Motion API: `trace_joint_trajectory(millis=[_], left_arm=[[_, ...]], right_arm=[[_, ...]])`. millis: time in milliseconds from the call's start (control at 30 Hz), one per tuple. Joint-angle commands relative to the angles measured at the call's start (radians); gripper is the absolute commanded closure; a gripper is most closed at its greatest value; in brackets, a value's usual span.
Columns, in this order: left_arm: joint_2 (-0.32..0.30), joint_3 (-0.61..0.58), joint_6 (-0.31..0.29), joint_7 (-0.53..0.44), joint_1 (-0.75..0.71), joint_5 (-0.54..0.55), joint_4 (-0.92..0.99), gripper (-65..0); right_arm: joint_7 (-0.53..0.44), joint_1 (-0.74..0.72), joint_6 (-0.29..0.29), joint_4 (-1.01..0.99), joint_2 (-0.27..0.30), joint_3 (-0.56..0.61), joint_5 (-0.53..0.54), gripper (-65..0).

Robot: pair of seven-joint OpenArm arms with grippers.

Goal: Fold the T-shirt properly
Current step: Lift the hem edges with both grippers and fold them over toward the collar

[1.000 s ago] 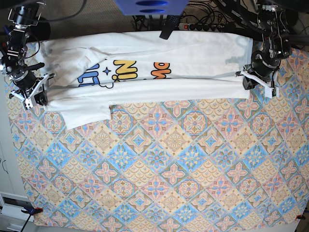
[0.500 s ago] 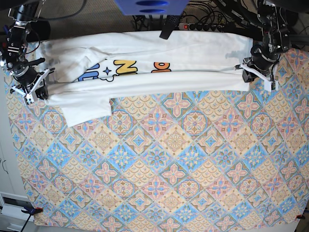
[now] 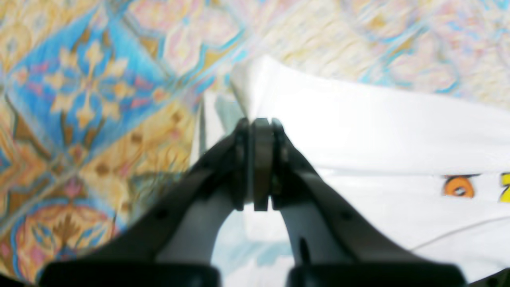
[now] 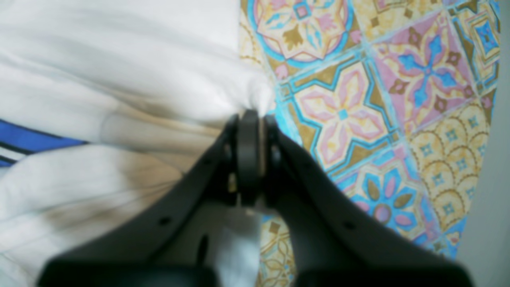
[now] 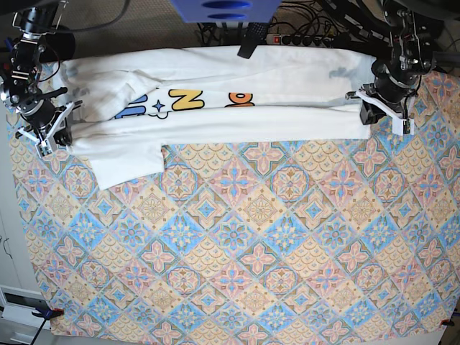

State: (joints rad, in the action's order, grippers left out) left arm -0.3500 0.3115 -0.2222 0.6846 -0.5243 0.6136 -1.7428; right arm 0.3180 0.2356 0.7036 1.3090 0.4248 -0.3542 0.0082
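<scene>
Both pincers are pressed together on white cloth. Close to the left wrist camera, the left gripper [image 3: 257, 119] has its dark jaws shut on a corner of the T-shirt [image 3: 378, 131], and the cloth rises to a small peak just above the tips. To the right of this pincer an orange letter and a bit of yellow print show on the lower layer; this picture is blurred, so the exact fold line is hard to read. Close to the right wrist camera, the right gripper [image 4: 249, 113] is clamped on a bunched edge of the shirt, with a strip of blue print at the far left of that view and the patterned tablecloth [image 4: 358, 99] lying to the right of the jaws.

Seen from the base camera, the nearer part of the table carries only the tablecloth [image 5: 237, 251], with its blue, pink and yellow tiles. Farther back the T-shirt [image 5: 215, 126] lies as a long band across the table, its near half folded over so that the plain reverse covers the lower part of the coloured letters. One sleeve sticks out toward the camera on the left of that view. The right gripper [image 5: 44, 135] holds the band's end there, and the left gripper [image 5: 379, 113] holds the opposite end. Behind the shirt, the robot's dark base with blue parts stands at the far edge.
</scene>
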Motion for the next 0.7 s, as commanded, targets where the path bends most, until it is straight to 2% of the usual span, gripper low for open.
trace_joint_trajectory(millis=[0,400,500,667], left_arm=[[-0.014,0.008,-0.001,-0.016,-0.003,0.004,0.001,-0.6],[-0.016,0.001,-0.001,-0.018,0.026,-0.011,0.148,-0.7],[-0.014,-0.001,-0.001,-0.018,0.03,-0.054,0.148,-2.1],[-0.014,-0.001,-0.001,-0.018,0.03,-0.067,0.148,-10.7]], right_arm=[[-0.02,-0.008,-0.005,0.013,0.022,-0.006,0.016,-0.2],[-0.02,-0.008,-0.005,-0.064,0.022,-0.004,0.014,-2.2],[-0.016,-0.008,-0.005,-0.061,0.022,-0.004,0.014,-9.9],[0.027,-0.008,-0.005,-0.053,0.022,-0.009,0.014,-29.4]])
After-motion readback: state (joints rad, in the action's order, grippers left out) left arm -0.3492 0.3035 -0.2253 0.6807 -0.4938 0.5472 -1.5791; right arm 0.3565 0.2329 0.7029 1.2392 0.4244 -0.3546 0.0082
